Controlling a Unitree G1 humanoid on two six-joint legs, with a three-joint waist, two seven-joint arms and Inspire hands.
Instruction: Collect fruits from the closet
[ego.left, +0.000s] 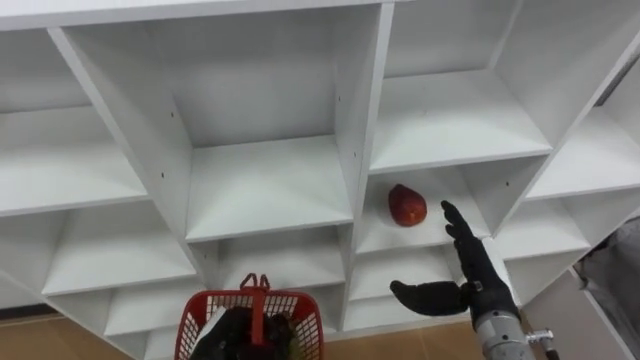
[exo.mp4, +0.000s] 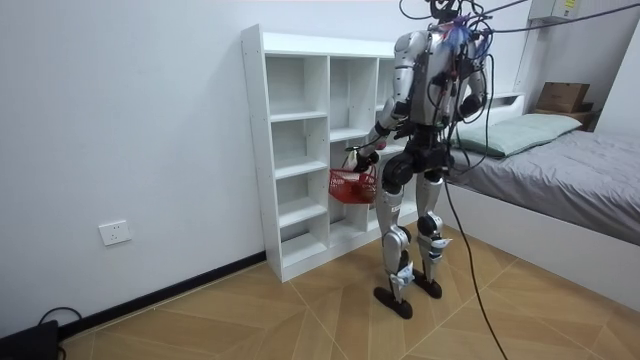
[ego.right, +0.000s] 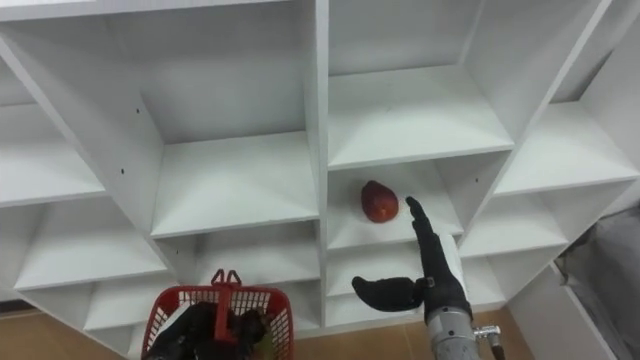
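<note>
Your fruit (ego.left: 407, 205) is a single red piece, rounded and narrowing a little toward the top, with a paler orange sheen on one side. It sits alone on a board of the white shelf unit (ego.left: 265, 185), in the compartment just right of the middle upright.

Your right hand (ego.left: 470, 272) is raised in front of that compartment, below and to the right of the fruit. Its fingers are straight and point up toward the fruit, the thumb is spread wide to the side, and it holds nothing. The fingertips come near the fruit but do not touch it.

Your left hand (exo.mp4: 364, 155) is low at your left side, closed round the handle of the red basket (ego.left: 305, 320), which hangs from it in front of the lower shelves.

In the room view you stand upright, close to the shelf unit and facing it, with a bed (exo.mp4: 560, 170) off to the room view's right.
</note>
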